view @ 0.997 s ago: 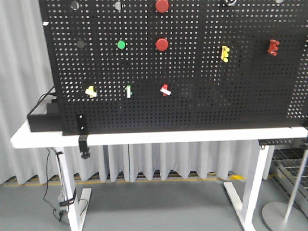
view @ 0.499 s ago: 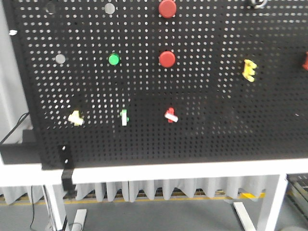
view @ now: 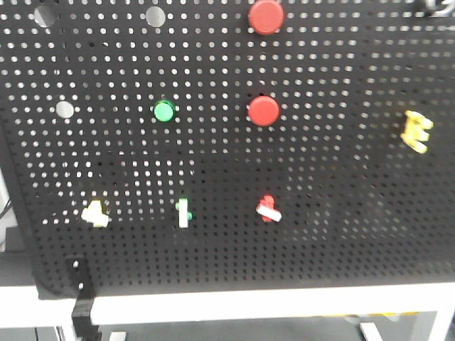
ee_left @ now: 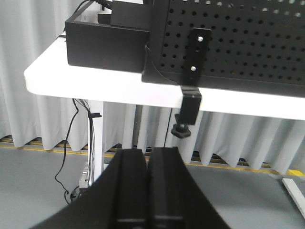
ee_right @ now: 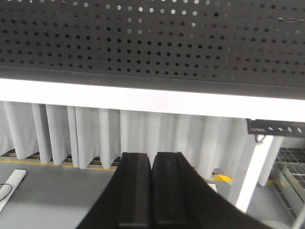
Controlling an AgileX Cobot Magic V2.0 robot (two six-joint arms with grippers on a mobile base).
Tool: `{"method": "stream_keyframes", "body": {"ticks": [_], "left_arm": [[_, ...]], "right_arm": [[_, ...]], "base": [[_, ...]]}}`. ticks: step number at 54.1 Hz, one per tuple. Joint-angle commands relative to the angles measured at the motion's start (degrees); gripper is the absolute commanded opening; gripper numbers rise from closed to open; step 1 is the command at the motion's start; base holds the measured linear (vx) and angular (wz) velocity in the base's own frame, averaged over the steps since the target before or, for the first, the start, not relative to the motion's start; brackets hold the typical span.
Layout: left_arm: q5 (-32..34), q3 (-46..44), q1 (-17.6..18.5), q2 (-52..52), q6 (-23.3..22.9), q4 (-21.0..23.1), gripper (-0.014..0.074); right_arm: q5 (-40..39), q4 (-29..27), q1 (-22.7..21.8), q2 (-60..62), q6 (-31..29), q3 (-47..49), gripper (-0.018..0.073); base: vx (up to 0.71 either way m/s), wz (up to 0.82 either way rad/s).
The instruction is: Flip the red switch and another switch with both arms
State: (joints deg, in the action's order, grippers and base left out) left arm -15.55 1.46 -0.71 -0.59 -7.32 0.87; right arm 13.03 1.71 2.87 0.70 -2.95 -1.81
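On the black pegboard [view: 341,163] in the front view, the red switch [view: 269,209] with its white lever sits low at centre. The pale yellow switch [view: 95,213] is at the lower left on the same row. Neither arm shows in the front view. My left gripper [ee_left: 149,155] is shut with nothing in it, below the white table edge [ee_left: 95,86] and under the black clamp [ee_left: 188,112]. My right gripper [ee_right: 152,160] is shut and empty too, held below the table edge [ee_right: 152,99] and the pegboard's bottom [ee_right: 152,43].
A green-based toggle [view: 184,212] sits between the two switches. Above are a green button [view: 164,111] and two big red buttons [view: 264,110] [view: 266,16]. A yellow clip [view: 416,131] is at the right. A black box [ee_left: 105,43] stands on the table's left end.
The front view has closed in on the pegboard: the switches appear larger and lower, and most of the table legs and floor have dropped out of frame.
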Motion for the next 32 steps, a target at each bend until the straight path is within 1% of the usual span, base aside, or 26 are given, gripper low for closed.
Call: {"method": "stream_keyframes", "body": {"ticks": [1, 17, 32], "left_arm": [[4.52, 1.14, 0.41, -1.07, -0.16, 0.37, 0.0003], [4.52, 1.14, 0.41, -1.07, -0.16, 0.37, 0.0003], [4.52, 1.14, 0.41, -1.07, -0.16, 0.37, 0.0003]], "right_arm": [[-4.75, 0.21, -0.26, 0.59, -0.06, -0.24, -0.0006], [-4.75, 0.21, -0.26, 0.59, -0.06, -0.24, -0.0006], [-4.75, 0.21, -0.26, 0.59, -0.06, -0.24, -0.0006]], "base": [[0.17, 0.05], [0.12, 0.03], [0.05, 0.01]]}}
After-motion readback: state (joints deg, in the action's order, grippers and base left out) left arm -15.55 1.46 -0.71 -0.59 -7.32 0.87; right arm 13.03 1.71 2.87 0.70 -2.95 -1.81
